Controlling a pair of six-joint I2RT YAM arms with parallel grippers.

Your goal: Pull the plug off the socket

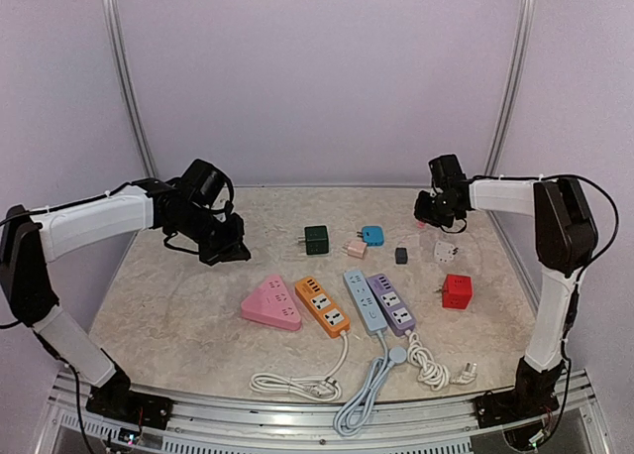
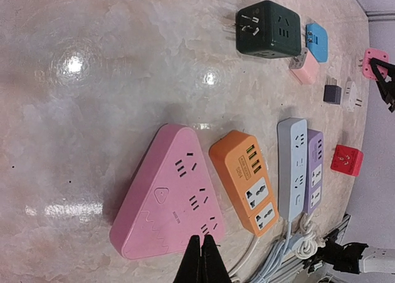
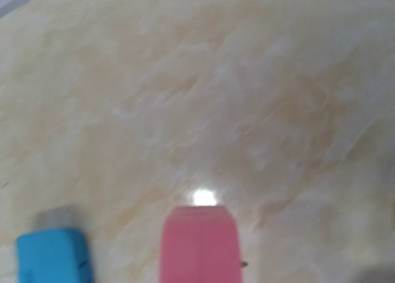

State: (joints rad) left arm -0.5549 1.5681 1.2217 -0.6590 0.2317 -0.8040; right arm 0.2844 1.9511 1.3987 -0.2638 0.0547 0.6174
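Hovering above the tabletop [image 1: 178, 305], the right hand [image 1: 428, 216] pinches a pink plug [image 3: 199, 246], well behind and to the right of the orange power strip [image 1: 322, 306]. The left hand [image 2: 200, 249], fingers pressed together on nothing, hangs behind and to the left of that strip, near a pink triangular socket block [image 2: 166, 193].
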